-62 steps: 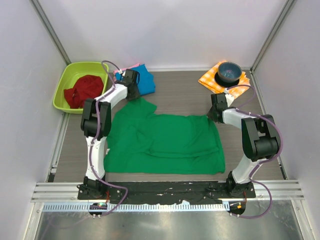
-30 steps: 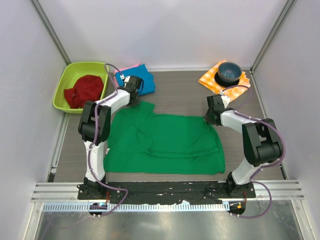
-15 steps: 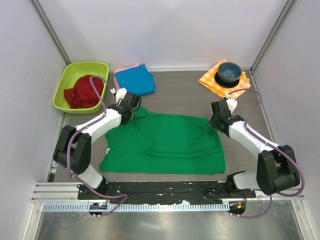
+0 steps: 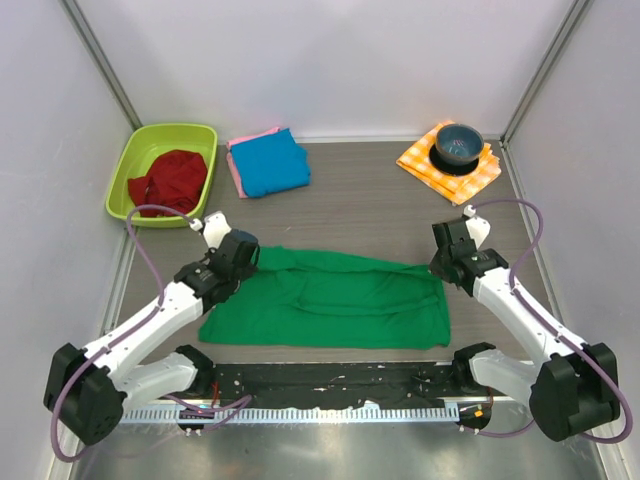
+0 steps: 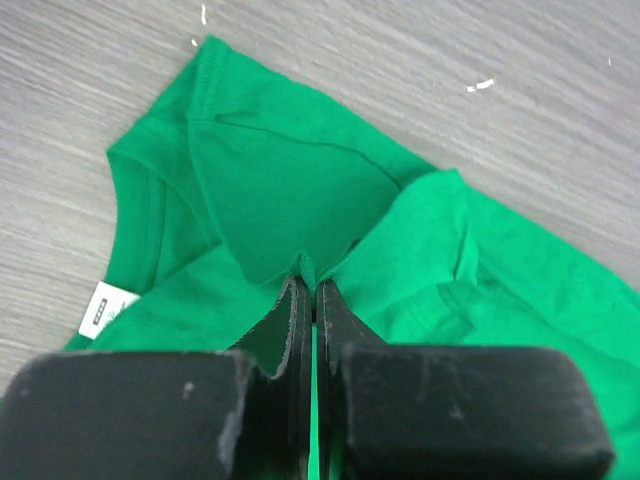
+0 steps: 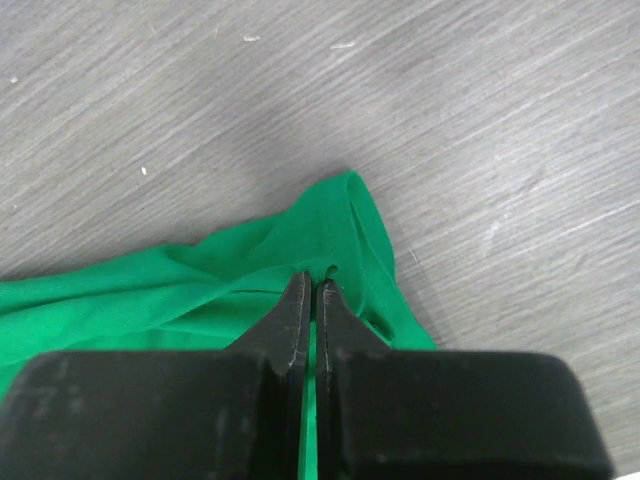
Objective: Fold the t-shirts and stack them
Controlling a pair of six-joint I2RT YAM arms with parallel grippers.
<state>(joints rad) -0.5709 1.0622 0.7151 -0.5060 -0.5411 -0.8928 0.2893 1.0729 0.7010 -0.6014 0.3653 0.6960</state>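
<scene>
Green shirt lies folded over in a wide band across the near middle of the wooden table. The left gripper and right gripper each pinch a far corner, clenched on cloth. A folded blue shirt rests on a pink one, far left.

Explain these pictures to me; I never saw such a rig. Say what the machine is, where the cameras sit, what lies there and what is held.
Two robot arms are bolted at the table's near edge. The wide picture looks down from above; the two close ones come from wrist cameras. On the table: a green t-shirt, a blue t-shirt on a pink one, a lime tub with red cloth, and a bowl on a checked cloth. Both arms' jaws are shut, each pinching the green t-shirt's far edge.
</scene>
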